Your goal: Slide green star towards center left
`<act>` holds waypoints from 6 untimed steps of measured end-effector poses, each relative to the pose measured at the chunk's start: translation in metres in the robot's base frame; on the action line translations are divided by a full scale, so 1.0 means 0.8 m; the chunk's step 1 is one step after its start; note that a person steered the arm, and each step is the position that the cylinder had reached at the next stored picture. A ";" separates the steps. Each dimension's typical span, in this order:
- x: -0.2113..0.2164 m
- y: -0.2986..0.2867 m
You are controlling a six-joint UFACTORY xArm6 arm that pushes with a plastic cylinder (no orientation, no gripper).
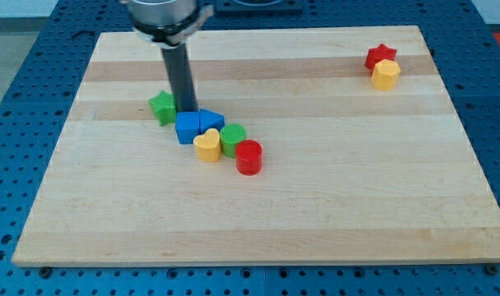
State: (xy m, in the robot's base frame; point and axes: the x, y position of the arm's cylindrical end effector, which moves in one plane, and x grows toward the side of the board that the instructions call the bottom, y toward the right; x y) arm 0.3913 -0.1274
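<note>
The green star [162, 107] lies on the wooden board [258, 205], left of centre in the upper half. My tip [185, 111] stands just to the star's right, touching or nearly touching it. Directly below and right of the tip sit a blue cube [187, 127] and a second blue block [210, 122], side by side. A yellow heart [207, 146], a green cylinder [233, 138] and a red cylinder [248, 157] crowd below them in a row slanting down to the right.
A red star [380, 56] and a yellow block [386, 75] sit together near the board's top right corner. The board rests on a blue perforated table [20, 90].
</note>
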 end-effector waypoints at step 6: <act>-0.023 -0.078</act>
